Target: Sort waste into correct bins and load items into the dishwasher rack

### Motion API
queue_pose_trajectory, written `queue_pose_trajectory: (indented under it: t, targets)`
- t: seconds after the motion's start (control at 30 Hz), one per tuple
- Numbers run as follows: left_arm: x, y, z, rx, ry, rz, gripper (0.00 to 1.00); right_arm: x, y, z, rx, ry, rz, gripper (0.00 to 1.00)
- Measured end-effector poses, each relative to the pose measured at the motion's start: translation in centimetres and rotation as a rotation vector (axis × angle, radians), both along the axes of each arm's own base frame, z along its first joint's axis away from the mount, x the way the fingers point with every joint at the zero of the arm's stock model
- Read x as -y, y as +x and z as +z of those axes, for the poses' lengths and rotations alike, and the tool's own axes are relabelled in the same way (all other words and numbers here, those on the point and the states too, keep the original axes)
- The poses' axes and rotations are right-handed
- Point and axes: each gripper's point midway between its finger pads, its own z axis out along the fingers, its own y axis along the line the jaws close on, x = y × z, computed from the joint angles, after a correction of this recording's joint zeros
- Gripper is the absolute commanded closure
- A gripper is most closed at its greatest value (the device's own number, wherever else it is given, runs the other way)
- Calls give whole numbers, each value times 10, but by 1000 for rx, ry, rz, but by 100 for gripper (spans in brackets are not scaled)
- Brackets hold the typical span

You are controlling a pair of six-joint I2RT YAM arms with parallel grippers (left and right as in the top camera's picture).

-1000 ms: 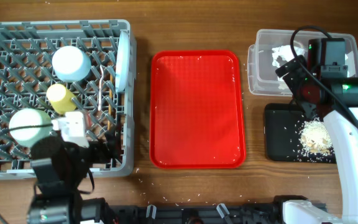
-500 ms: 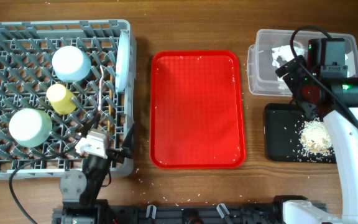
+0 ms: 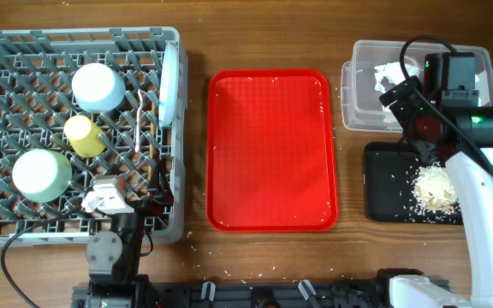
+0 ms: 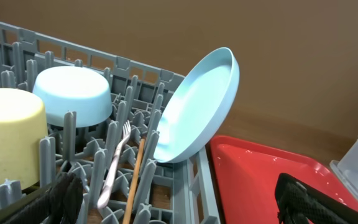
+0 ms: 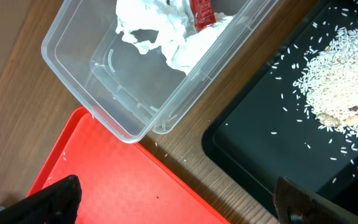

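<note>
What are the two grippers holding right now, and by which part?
Nothing is held. The left gripper is open and empty at the dishwasher rack; the right gripper is open and empty above the clear tub and black tray.

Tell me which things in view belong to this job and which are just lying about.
Job: dishwasher rack, plate, bowl, yellow cup, green dish, fork, chopsticks; clear tub with tissue and red wrapper; black tray with food scraps.

Lying about: red tray, stray grains on the table.
</note>
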Motion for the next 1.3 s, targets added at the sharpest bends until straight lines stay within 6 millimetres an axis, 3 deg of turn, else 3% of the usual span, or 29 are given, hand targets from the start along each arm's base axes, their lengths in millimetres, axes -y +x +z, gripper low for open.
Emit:
queue_pose_trajectory:
  t: [1.1,1.2,1.3]
  targets:
    - [0,0,0,0,-3,1,0,0,-1,2,6,0,0,0]
    - [0,0,0,1,-3,1,0,0,-10,25,85,0,0,0]
    - [0,0,0,1,-3,1,0,2,-40,65,211,-8,-6,0]
